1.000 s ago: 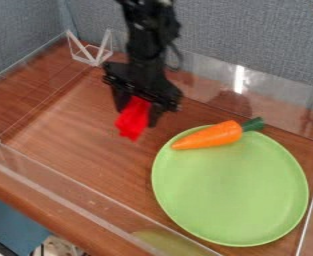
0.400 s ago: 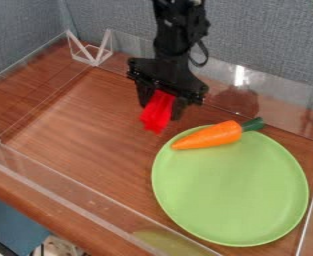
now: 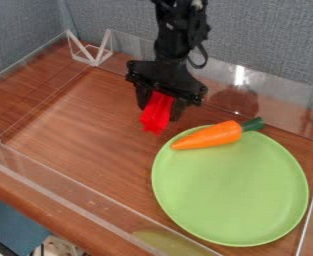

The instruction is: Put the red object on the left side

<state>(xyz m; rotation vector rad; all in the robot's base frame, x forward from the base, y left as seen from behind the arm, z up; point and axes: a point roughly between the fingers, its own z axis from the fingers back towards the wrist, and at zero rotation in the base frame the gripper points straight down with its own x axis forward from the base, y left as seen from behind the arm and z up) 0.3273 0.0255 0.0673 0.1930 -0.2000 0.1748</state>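
The red object (image 3: 155,113), a bright red elongated block, hangs tilted just above the wooden table, its upper end between the fingers of my black gripper (image 3: 160,95). The gripper is shut on it and comes down from the arm above, near the table's middle, a little left of the plate. The block's top is hidden by the fingers.
A light green plate (image 3: 232,195) fills the right front, with an orange carrot with a green top (image 3: 210,135) lying on its far rim. Clear acrylic walls (image 3: 65,215) ring the wooden table (image 3: 65,120). A white wire stand (image 3: 85,45) sits at the back left.
The gripper carried the red block rightward and slightly back, from the table's centre-left toward the plate's edge. In the last half second it barely moved.
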